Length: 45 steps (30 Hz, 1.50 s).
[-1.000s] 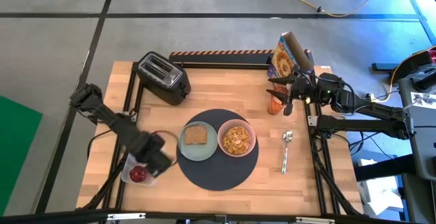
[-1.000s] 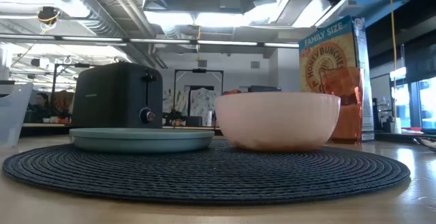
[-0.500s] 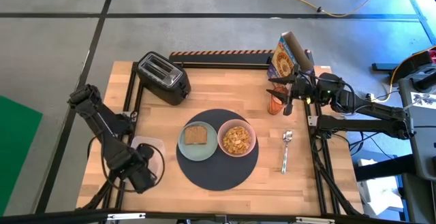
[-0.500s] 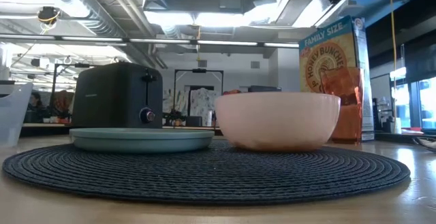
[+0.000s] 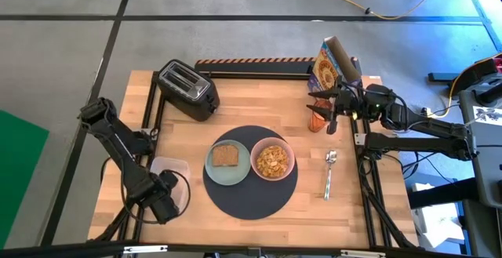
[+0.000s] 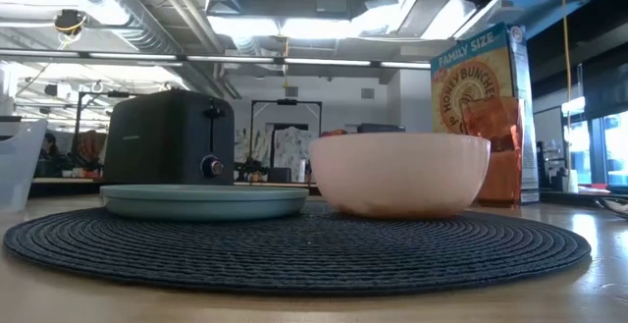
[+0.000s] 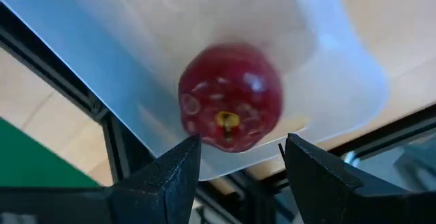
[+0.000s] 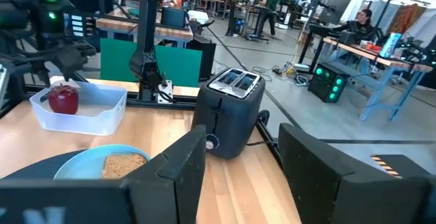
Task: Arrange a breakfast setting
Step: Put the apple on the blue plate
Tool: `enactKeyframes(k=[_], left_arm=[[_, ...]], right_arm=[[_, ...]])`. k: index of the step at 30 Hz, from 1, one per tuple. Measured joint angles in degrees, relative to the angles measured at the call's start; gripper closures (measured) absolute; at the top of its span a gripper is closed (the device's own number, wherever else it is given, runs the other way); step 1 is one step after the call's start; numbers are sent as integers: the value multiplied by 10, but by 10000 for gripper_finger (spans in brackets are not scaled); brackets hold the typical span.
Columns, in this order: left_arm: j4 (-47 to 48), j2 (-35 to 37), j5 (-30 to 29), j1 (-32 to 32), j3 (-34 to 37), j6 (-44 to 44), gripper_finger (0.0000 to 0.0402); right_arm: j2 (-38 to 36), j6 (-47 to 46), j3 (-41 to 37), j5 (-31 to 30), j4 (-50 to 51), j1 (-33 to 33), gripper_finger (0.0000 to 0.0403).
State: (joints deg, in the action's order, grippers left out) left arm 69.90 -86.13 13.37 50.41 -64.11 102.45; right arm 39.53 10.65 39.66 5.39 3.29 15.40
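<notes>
The round dark grey mat [image 5: 251, 203] bears the pale green plate [image 5: 235, 173] with the toast slice [image 5: 226, 155] and the pink bowl [image 5: 272, 161] of cereal. The metal spoon [image 5: 329, 176] lies on the table right of the mat. The orange cup [image 5: 316, 120] stands at the back right. The small red fruit [image 7: 230, 96] lies in the clear tub [image 5: 174, 170]. My left gripper [image 7: 238, 149] is part open above the fruit, one finger on each side, and hides it in the high view [image 5: 161, 203]. My right gripper [image 5: 325, 110] is part open, high above the table.
A black toaster [image 5: 187, 89] stands at the back left. A cereal box [image 5: 329, 63] stands behind the cup. People sit at desks in the room beyond the table. Bare wood lies between the toaster and the cup and along the near edge.
My left gripper has gone toward the table's near left, from the tub's right part to over the red fruit, which it now hides in the high view. The right arm has kept still.
</notes>
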Motion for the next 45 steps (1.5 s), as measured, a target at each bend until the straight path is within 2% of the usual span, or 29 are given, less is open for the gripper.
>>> enactKeyframes(k=[6,12,26,30,34,45], left_arm=[[2,0,17,0,8,-26,202],[5,0,-4,0,8,-39,207],[2,0,-26,12,8,-66,274],[-1,0,-38,11,9,-75,277],[-1,0,-14,13,21,-85,278],[-28,0,0,14,37,-116,278]], right_arm=[[0,1,0,2,-1,0,229],[0,1,0,2,-2,0,229],[0,2,0,2,-2,0,229],[0,2,0,2,-2,0,229],[0,2,0,2,-1,0,229],[0,3,0,2,-1,0,229]])
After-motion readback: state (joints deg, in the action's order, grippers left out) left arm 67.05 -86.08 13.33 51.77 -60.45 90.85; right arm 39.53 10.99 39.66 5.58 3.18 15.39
